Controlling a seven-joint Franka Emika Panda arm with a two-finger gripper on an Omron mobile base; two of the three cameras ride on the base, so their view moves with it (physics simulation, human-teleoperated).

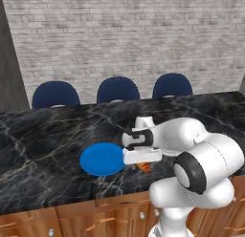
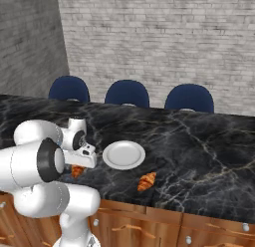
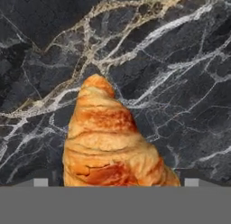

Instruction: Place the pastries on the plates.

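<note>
We are at the pick-up of the first croissant, lower centre of the hand view, on the counter. The gripper straddles it, fingers spread. Next: close, lift, carry to the blue plate.

A black marble counter veined in white and gold runs across the kitchen above wooden cabinet fronts. Directly on it lie four items. In the left base view, a bright blue plate sits near the front edge, with a croissant just beside it at four o'clock, partly hidden by the arm. In the right base view, a white plate rests mid-counter, a second croissant lying apart from it at five o'clock, close to the front edge.
</note>
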